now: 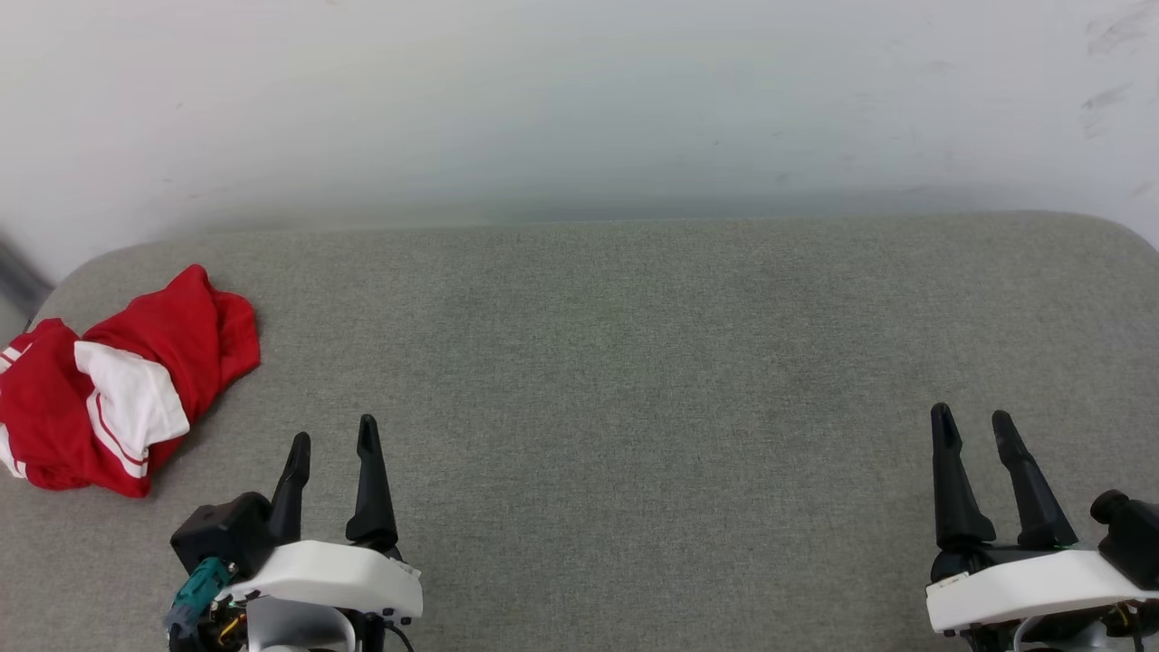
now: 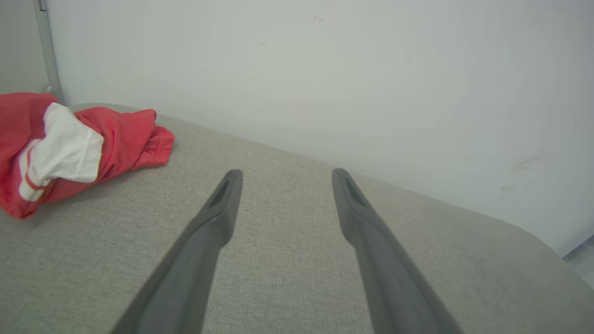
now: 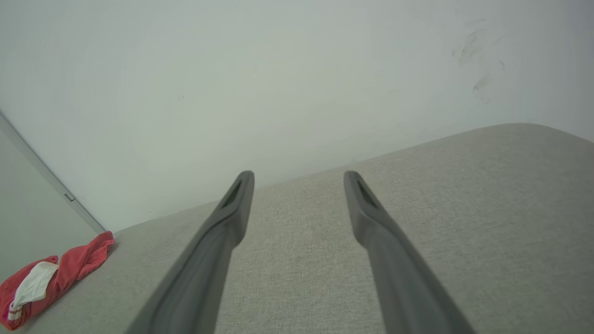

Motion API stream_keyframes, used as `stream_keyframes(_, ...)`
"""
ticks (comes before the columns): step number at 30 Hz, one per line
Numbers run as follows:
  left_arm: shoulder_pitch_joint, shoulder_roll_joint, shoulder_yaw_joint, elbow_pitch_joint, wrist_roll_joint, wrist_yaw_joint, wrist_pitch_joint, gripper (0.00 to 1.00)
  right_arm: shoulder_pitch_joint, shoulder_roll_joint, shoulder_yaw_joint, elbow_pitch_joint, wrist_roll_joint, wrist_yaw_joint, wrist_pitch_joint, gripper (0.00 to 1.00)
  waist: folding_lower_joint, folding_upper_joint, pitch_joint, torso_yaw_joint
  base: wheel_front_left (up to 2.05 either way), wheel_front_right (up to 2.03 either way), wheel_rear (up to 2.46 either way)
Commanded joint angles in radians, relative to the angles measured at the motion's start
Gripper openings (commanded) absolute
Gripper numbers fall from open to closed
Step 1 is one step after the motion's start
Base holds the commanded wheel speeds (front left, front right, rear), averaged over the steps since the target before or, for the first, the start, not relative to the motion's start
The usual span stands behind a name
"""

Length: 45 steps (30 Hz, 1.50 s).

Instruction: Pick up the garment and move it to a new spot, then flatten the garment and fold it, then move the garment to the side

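**Operator:** Where is the garment located?

**Technician:** The garment (image 1: 127, 380) lies in a crumpled heap at the left end of the surface (image 1: 634, 407), close to its rounded far-left corner. Most of the exposed fabric is red. One white sleeve (image 1: 131, 403) with red striped trim lies folded over the top of the heap.

**Operator:** What is the condition of the left pincer?

**Technician:** The left pincer (image 1: 334, 431) sits at the lower left of the head view, to the right of the garment and nearer the robot. It is near the heap but not in contact with it. Its two dark fingers stand spread apart with bare grey fabric between them, and nothing is held. In the left wrist view, the garment (image 2: 125, 134) lies to the upper left of the fingers, clear of both tips.

**Operator:** And the right pincer?

**Technician:** The right pincer (image 1: 971, 417) sits at the lower right of the head view, well apart from the garment. Its fingers are likewise parted over the bare surface and hold nothing. In the right wrist view, the garment (image 3: 69, 269) appears small at the lower-left corner.

**Operator:** What borders the work area?

**Technician:** A pale wall (image 1: 579, 109) rises behind the far edge of the surface. Dark scuff marks (image 1: 1109, 36) show at its upper right.
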Motion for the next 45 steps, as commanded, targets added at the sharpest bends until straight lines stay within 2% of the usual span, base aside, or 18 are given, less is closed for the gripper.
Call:
stream_keyframes(1, 0.006, 0.007, -0.005, -0.013, 0.024, 0.004, -0.009, 1.0, 0.003, 0.0, 0.003, -0.014, -0.027, 0.0, -0.009, 1.0, 0.0, 0.0, 0.0, 0.0, 0.0, 0.0, 0.0)
stream_keyframes(20, 0.022, 0.003, -0.013, -0.021, 0.173, -0.014, -0.051, 1.0, 0.017, 0.0, 0.011, -0.027, -0.173, 0.0, -0.051, 1.0, 0.0, 0.0, 0.003, -0.001, 0.0, 0.0, 0.0)
stream_keyframes(45, 0.047, -0.004, -0.01, -0.027, 0.304, -0.018, -0.095, 1.0, 0.045, 0.001, 0.014, -0.032, -0.243, 0.0, -0.097, 1.0, 0.0, 0.0, 0.002, 0.0, 0.0, 0.0, 0.0)
